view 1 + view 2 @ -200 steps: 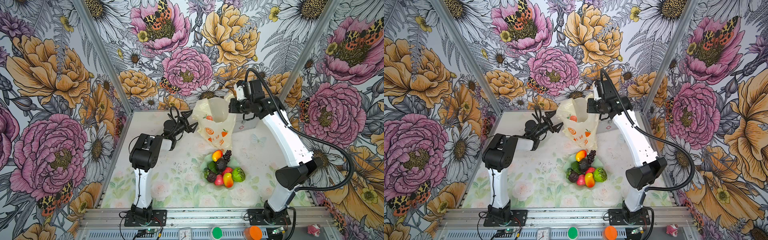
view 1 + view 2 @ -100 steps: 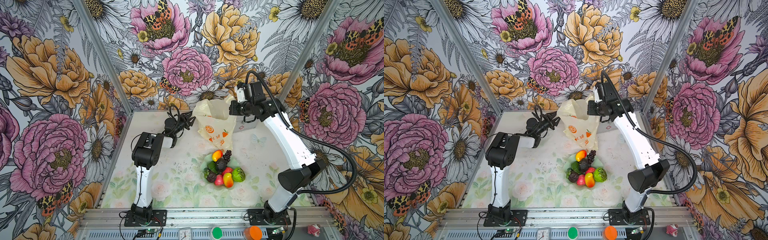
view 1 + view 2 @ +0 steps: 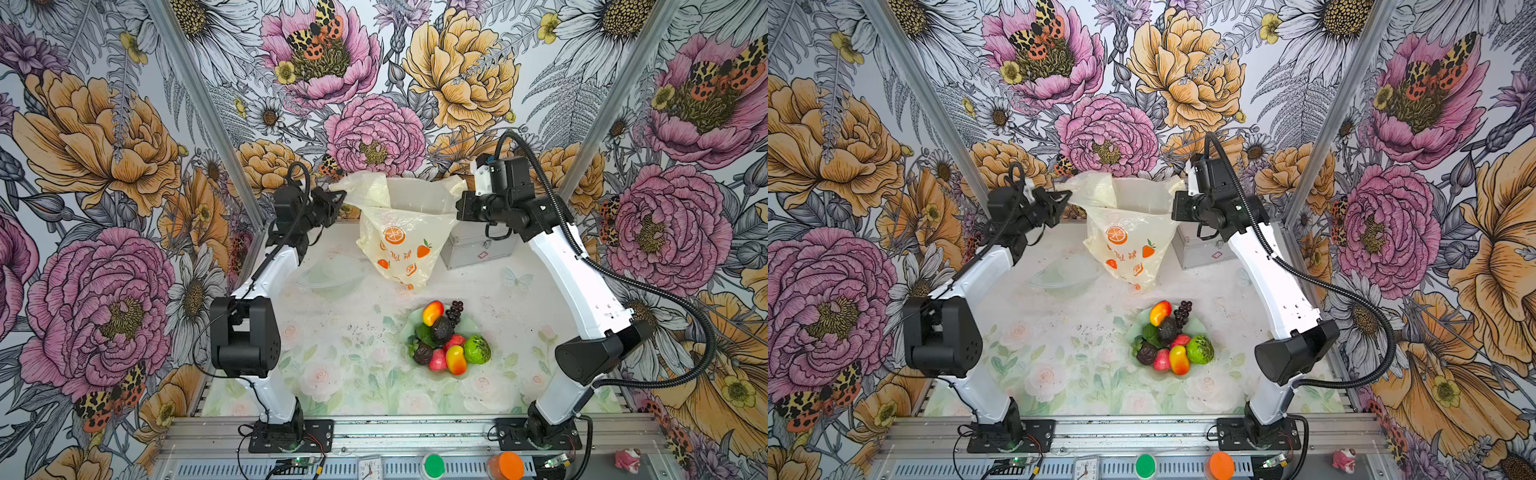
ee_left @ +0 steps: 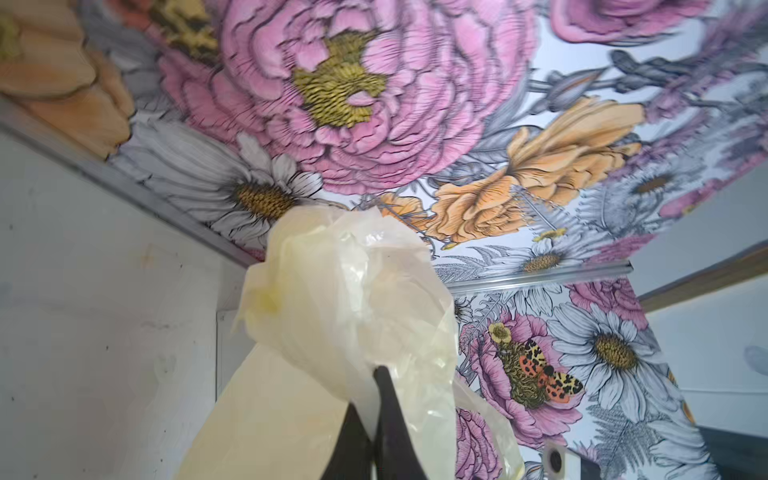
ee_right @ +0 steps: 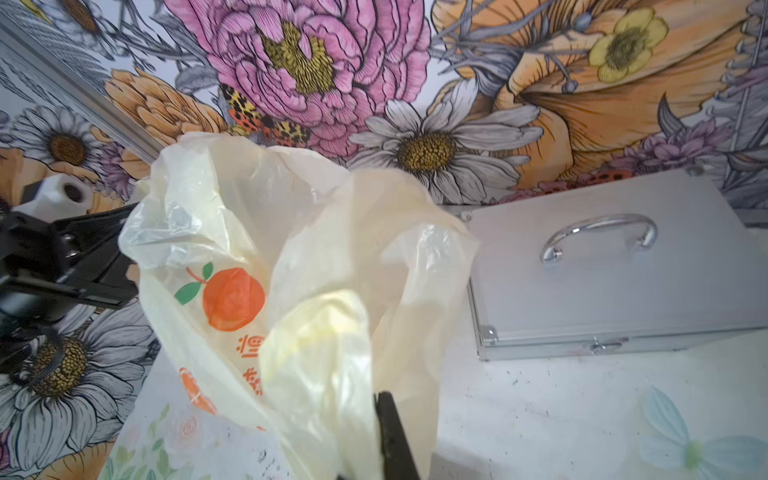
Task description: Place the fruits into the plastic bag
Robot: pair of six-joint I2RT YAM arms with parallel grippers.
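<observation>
The plastic bag [image 3: 403, 237] [image 3: 1125, 237], cream with orange fruit prints, hangs at the back of the table, its mouth stretched wide. My left gripper [image 3: 338, 197] [image 4: 370, 390] is shut on the bag's [image 4: 345, 291] left rim. My right gripper [image 3: 459, 210] [image 5: 374, 399] is shut on the bag's [image 5: 249, 257] right rim. The fruits [image 3: 449, 336] [image 3: 1169, 343] lie heaped in a pale green dish [image 3: 473, 325] in front of the bag: two mangoes, grapes, an avocado, a bumpy green fruit, red apples, a brown fruit. Neither gripper is near them.
A silver metal case [image 3: 478, 249] [image 5: 602, 282] with a handle stands right of the bag, under the right arm. A clear shallow dish [image 3: 328, 272] lies left of the bag's foot. Flowered walls close in at the back and both sides.
My left gripper, open beside the bag a second ago, has shut on its left rim and risen. The bag's mouth is now pulled wide between the two grippers.
</observation>
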